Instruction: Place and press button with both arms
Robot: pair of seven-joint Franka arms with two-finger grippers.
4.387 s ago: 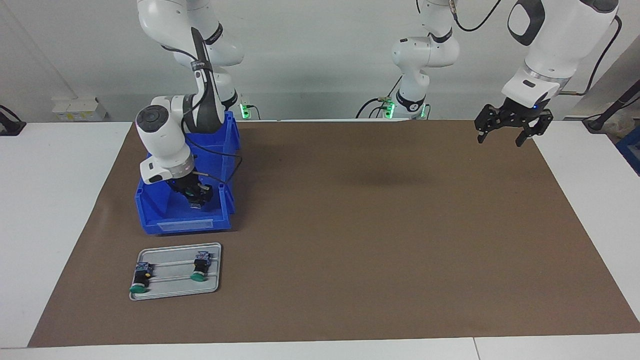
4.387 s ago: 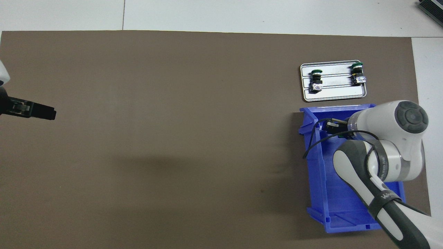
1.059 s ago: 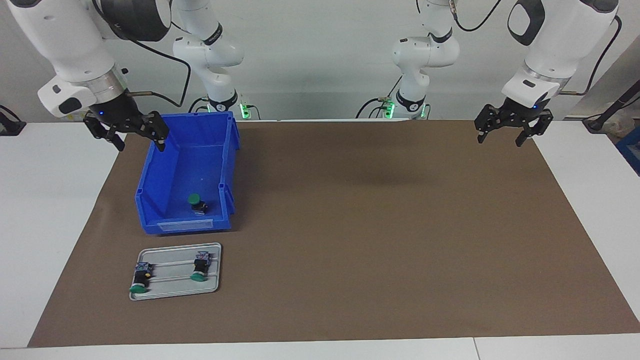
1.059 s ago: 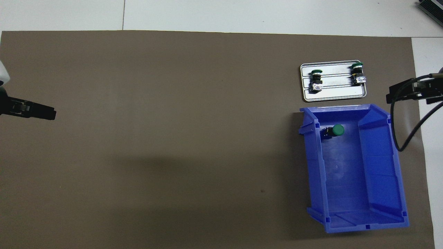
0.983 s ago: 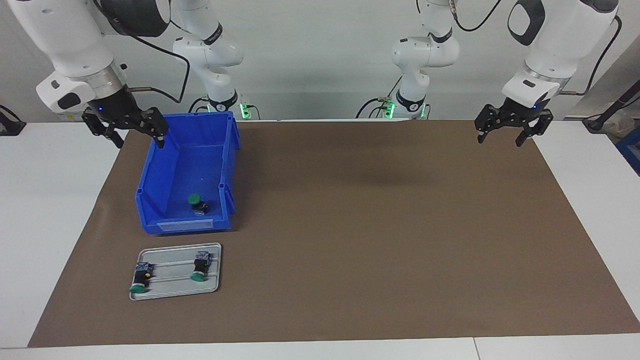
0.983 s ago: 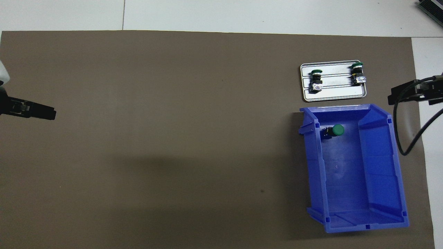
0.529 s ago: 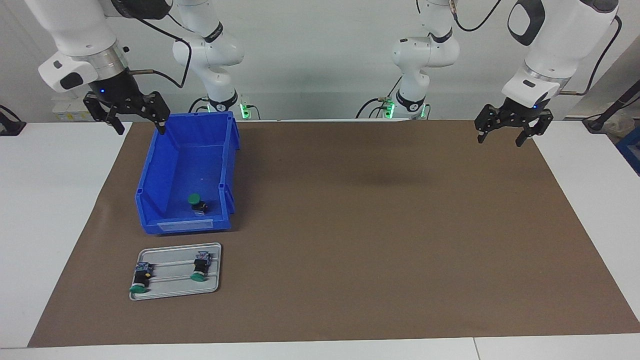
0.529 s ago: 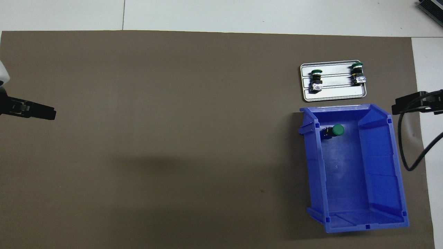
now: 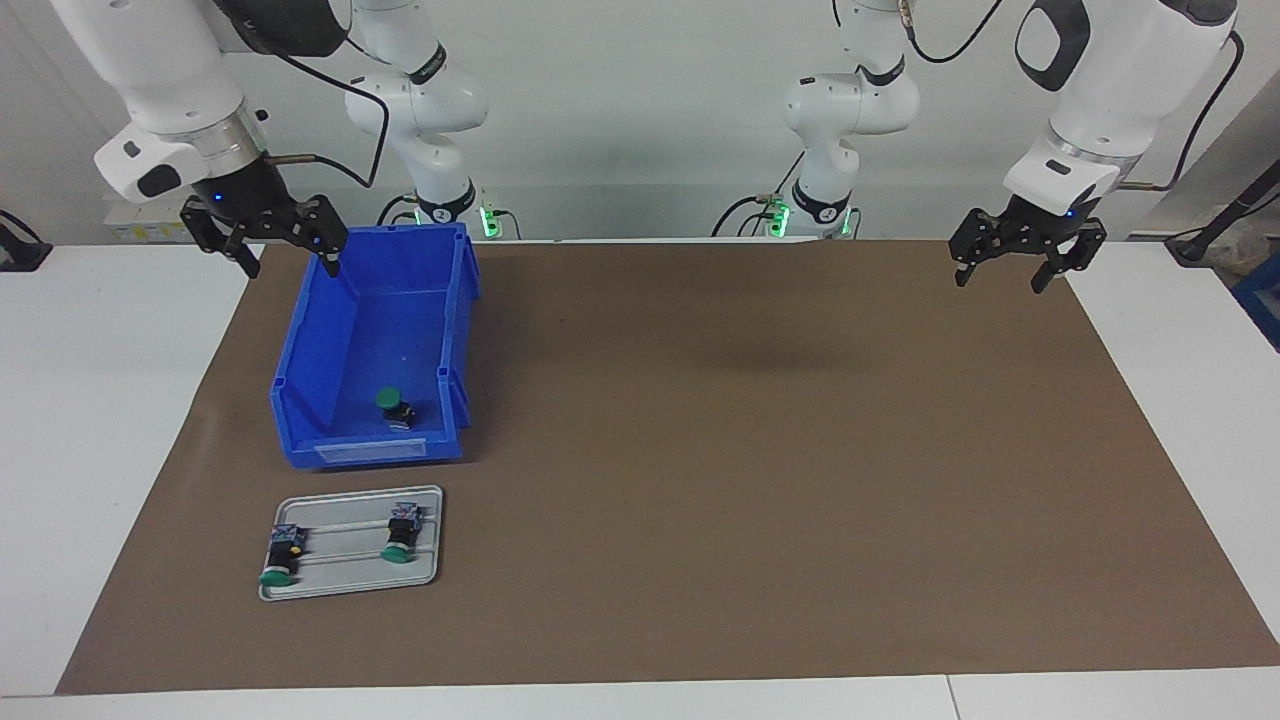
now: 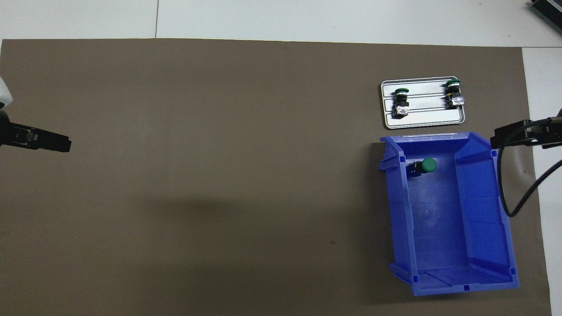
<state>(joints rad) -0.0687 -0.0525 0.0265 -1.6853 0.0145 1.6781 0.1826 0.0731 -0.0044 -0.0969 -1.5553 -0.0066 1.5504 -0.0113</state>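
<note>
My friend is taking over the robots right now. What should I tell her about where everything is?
Right gripper: open, empty, up over the blue bin's end farthest from the robots.
Left gripper: open, empty, waiting over the mat at its own end.
One green button stands cap-up in the bin, at the end farthest from the robots.
Two more buttons lie on the grey tray, just past the bin.
Done: nothing held.
Left: lift the bin's button out, place it, press it.
</note>
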